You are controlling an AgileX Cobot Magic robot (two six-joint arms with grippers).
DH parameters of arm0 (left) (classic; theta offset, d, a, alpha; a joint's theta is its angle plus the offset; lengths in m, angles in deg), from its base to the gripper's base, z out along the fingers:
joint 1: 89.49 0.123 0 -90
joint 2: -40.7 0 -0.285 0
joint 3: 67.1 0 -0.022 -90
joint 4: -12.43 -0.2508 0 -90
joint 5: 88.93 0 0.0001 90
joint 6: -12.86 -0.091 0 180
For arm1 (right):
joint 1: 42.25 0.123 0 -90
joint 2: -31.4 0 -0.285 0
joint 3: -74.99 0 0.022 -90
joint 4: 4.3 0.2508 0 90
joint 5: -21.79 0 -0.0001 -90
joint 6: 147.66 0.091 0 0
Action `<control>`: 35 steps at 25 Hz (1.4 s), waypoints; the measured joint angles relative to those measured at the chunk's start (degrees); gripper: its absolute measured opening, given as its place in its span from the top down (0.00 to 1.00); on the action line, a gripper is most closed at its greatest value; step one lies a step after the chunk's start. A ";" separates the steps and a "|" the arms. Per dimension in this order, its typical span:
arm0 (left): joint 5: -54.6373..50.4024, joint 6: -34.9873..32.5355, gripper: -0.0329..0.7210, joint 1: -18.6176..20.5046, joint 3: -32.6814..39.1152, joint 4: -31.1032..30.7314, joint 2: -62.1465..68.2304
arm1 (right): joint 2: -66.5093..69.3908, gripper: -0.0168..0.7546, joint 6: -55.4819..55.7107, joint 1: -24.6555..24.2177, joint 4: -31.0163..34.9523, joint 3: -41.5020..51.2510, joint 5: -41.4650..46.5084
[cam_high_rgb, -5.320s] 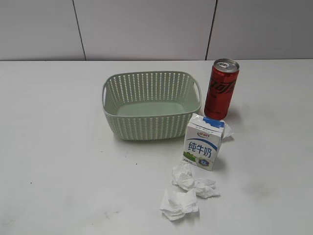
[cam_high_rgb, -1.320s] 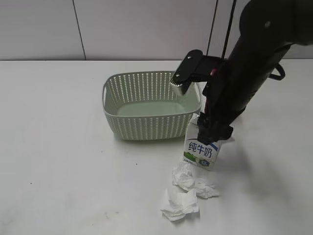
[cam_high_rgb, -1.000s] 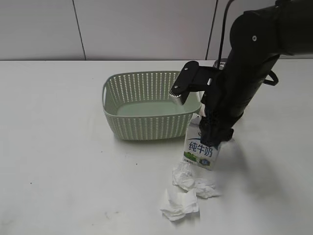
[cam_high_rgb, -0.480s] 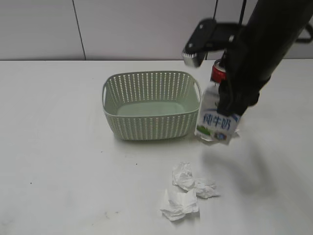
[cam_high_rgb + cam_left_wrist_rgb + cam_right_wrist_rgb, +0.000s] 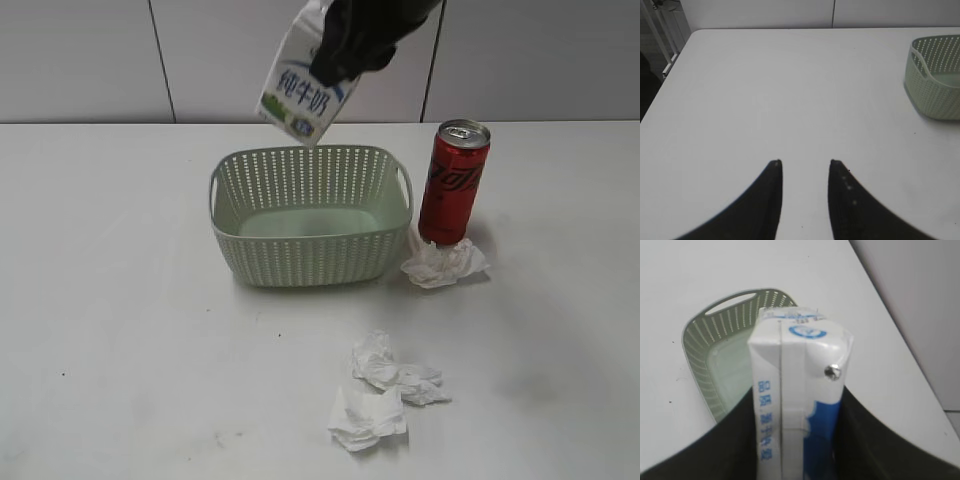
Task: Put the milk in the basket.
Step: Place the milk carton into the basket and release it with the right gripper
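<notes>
The milk [image 5: 302, 88] hangs in the air above the far rim of the basket [image 5: 310, 255], tilted so that its bottom leans toward the left, its printed face turned to the near side. The right gripper [image 5: 345, 55] is clamped on its upper part, dark fingers on either side. In the right wrist view the carton [image 5: 799, 390] stands between the two black jaws, squeezed on both flanks, with the basket [image 5: 710, 365] lying below and beyond it on the white table [image 5: 700, 280].

The basket sits on the table [image 5: 120, 330] near the middle of the scene, open side up, with nothing seen inside it. Just right of it stands a red can [image 5: 453, 182], upright, apart from the basket's right handle. A crumpled tissue [image 5: 444, 264] lies at the can's near foot, touching or almost touching it. Nearer still, well apart from the basket, lie two more crumpled tissues [image 5: 385, 392], one just behind the other.

The left gripper [image 5: 805, 172] hovers over bare table at the left, its two dark fingers [image 5: 771, 200] parted with nothing between them. The basket's corner [image 5: 935, 80] shows at the right edge of that view, well apart from the gripper.
</notes>
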 joint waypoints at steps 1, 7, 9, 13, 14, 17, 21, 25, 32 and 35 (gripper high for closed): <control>0.00 0.00 0.65 0.00 0.00 0.00 0.00 | 2.56 0.58 -0.13 0.33 -0.02 -0.80 -0.01; 0.00 0.00 0.65 0.00 0.00 0.00 0.00 | 13.98 0.58 -0.31 2.66 -4.62 -1.61 0.06; 0.00 0.00 0.65 0.00 0.00 0.00 0.00 | 16.19 0.58 -0.37 2.86 -5.84 -1.61 -0.01; 0.00 0.00 0.65 0.00 0.00 0.00 0.00 | 17.95 0.58 -0.43 2.86 -5.27 -1.61 -0.79; 0.00 0.00 0.65 0.00 0.00 0.00 0.00 | 17.94 0.58 -0.43 2.86 -4.91 -1.74 -0.79; 0.00 0.00 0.65 0.00 0.00 0.00 0.00 | 17.82 0.45 -0.43 2.86 -4.29 -2.17 -1.33; 0.00 0.00 0.65 0.00 0.00 0.00 0.00 | 16.13 0.24 0.30 2.86 -4.19 -2.28 -1.55; 0.00 0.00 0.65 0.00 0.00 0.00 0.00 | 11.68 0.22 9.59 1.57 -5.68 -2.28 0.49; 0.00 0.00 0.65 0.00 0.00 0.00 0.00 | 5.74 0.22 24.33 -11.14 -12.25 -2.45 14.04; 0.00 0.00 0.65 0.00 0.00 0.00 0.00 | 3.55 0.22 28.80 -18.20 -12.93 -2.45 19.23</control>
